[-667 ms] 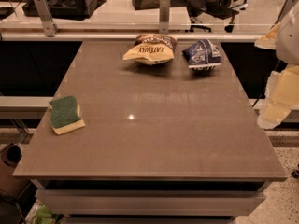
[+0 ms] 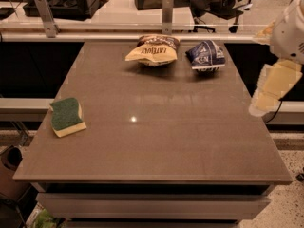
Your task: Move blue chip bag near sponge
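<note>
Camera view looked down on a brown table (image 2: pixel 156 146) with a smooth, slightly glossy top, and the account ran from its left side to its right. At about 9 o'clock, close to the left edge, lay the sponge (image 2: pixel 66 116), green scouring face up on its pale yellow foam base, flat on the tabletop and turned a little askew to the edge. A small bright glare spot (image 2: pixel 133 119) sat near the table's centre, to the right of the sponge and well apart from it. At 12 o'clock, near the far edge, rested a yellow-and-brown chip bag (image 2: pixel 152 51), crumpled, with its printed front facing the camera. Just beside it, at about 1 o'clock, sat the blue chip bag (image 2: pixel 205 56), a crumpled dark-blue foil pack with white lettering; a narrow strip of bare tabletop separated the two bags, so they did not touch. The blue chip bag was well apart from the sponge, diagonally across the table from it. Beyond the far edge stood two grey metal posts (image 2: pixel 167 13). At about 3 o'clock, off the right edge and above the floor, hung the gripper (image 2: pixel 271 90), pale and angled downward under the white arm (image 2: pixel 290 30); it touched nothing and held nothing, and whether it stood wide or narrow could not be told.
</note>
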Tool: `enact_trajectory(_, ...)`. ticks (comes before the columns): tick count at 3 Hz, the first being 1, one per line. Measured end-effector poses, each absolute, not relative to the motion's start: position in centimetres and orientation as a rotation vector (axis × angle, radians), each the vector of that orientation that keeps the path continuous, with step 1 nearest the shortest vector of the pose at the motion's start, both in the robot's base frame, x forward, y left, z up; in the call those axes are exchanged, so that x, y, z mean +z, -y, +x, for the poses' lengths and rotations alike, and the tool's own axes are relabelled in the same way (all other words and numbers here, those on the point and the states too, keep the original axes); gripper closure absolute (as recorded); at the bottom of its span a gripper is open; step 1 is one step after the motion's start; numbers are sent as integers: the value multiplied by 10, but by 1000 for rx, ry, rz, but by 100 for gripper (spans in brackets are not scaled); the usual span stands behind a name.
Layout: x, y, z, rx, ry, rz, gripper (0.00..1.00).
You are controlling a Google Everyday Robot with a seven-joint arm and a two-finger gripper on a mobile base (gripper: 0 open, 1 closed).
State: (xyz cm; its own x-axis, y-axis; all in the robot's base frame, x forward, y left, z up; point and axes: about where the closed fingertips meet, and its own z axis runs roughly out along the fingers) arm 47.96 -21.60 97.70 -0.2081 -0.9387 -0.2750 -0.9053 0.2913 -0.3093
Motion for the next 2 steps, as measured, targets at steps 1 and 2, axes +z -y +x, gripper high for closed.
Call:
enact_trajectory(1,963,214,526,-46,-2114,-1607,0)
enact_trajectory(2,948,205,574,31,-2068,-1567,0)
